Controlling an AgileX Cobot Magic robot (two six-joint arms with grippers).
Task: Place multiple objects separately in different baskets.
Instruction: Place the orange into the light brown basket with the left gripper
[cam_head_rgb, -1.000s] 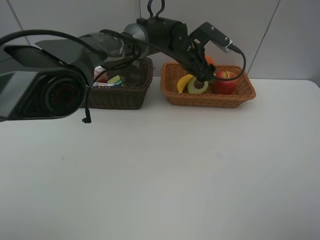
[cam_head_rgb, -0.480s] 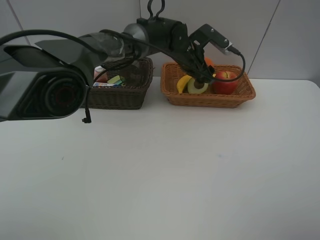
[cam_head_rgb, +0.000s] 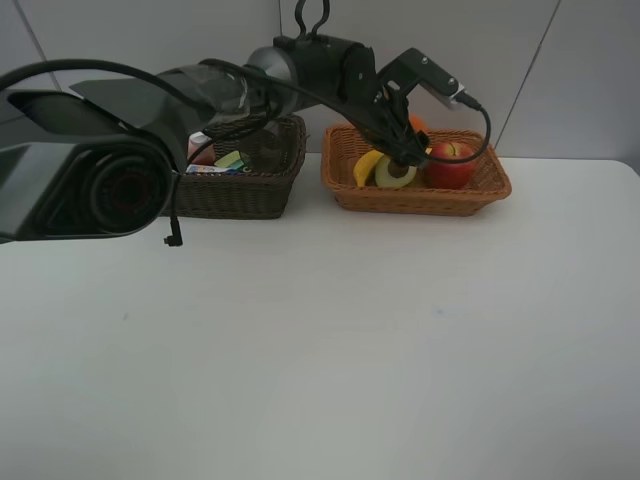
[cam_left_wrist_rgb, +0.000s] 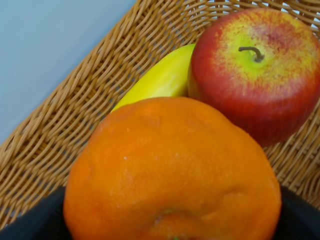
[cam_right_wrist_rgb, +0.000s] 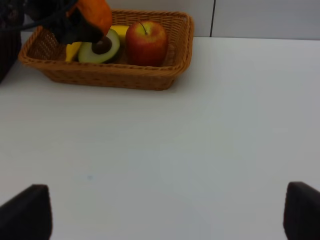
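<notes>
My left tool (cam_head_rgb: 408, 152) grips the orange (cam_left_wrist_rgb: 172, 170) above the tan basket (cam_head_rgb: 350, 190), upper centre; right tool (cam_right_wrist_rgb: 165, 215) spread open.

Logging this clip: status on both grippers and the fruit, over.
Left gripper shut on round orange, over light orange-tan wicker basket. Right gripper open, empty, over the table. Red apple, halved avocado, yellow banana already in. Nothing blocking.

No legible text or labels anywhere (basket contents too small).
</notes>
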